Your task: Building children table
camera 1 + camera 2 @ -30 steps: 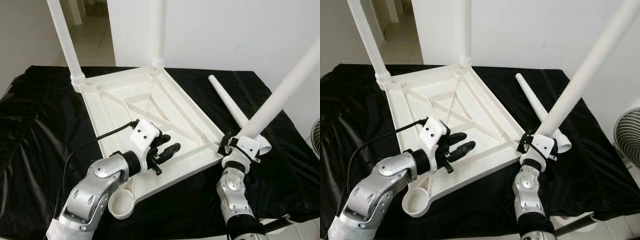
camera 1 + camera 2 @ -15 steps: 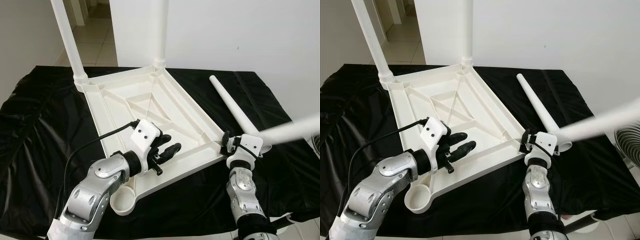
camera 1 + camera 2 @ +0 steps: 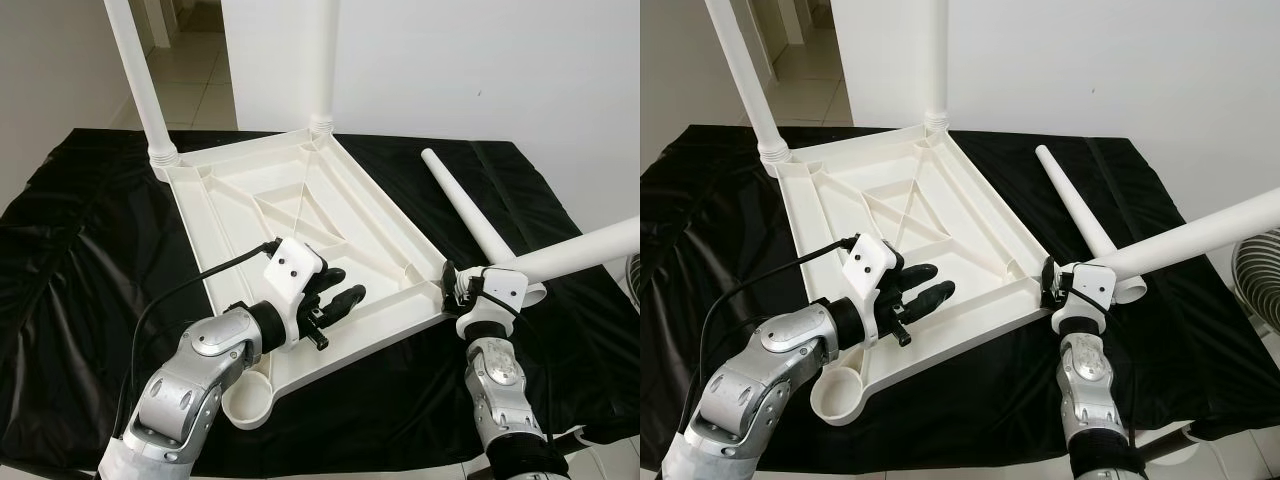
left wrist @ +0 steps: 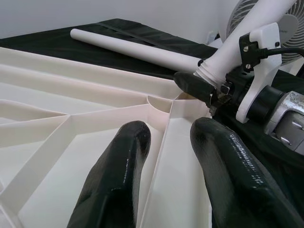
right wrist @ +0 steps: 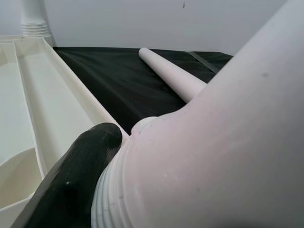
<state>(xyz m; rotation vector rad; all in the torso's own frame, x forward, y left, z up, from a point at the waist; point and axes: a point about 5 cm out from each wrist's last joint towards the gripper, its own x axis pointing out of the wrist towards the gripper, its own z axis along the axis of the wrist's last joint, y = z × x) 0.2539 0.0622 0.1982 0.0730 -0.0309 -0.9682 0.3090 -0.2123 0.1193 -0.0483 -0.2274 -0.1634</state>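
The white plastic tabletop [image 3: 300, 200] lies upside down on a black cloth. Two white legs [image 3: 140, 80] [image 3: 322, 60] stand in its far corners. My right gripper [image 3: 458, 285] is shut on a third leg [image 3: 580, 250] near its threaded end, beside the near right corner; the leg leans low to the right. One black finger [image 5: 71, 180] presses against the leg [image 5: 213, 133]. My left gripper [image 3: 340, 297] hovers open above the underside. A loose fourth leg [image 3: 465, 210] lies on the cloth at the right.
An empty round socket [image 3: 245, 405] sits at the tabletop's near left corner. A fan [image 3: 1260, 275] stands off the table's right edge. A white wall rises close behind, and the black cloth [image 3: 80, 260] spreads wide on the left.
The leg in my right gripper has swung down from a steep upright tilt to a low lean to the right. The left gripper has stayed put.
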